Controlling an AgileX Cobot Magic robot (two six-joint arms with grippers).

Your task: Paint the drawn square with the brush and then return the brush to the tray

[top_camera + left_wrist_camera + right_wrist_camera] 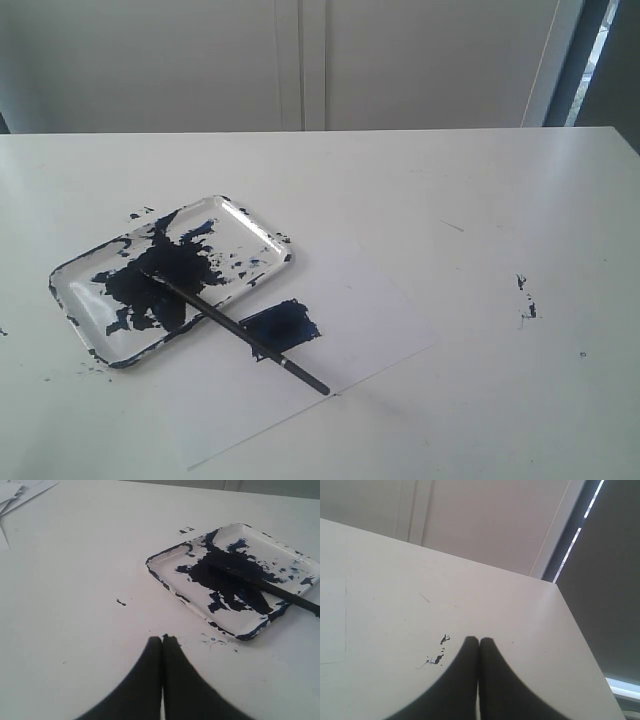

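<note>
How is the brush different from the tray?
The brush is long, thin and black; the tray is wide, flat and white. The brush lies slanted, tip in the tray, handle sticking out over the paper; the tray sits flat on the table. Both touch the dark paint.

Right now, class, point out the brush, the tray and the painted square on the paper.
brush (240, 331), exterior view, middle of its black handle
tray (232, 228), exterior view, bare white floor near its far corner
painted square (292, 322), exterior view, centre of the dark patch
</note>
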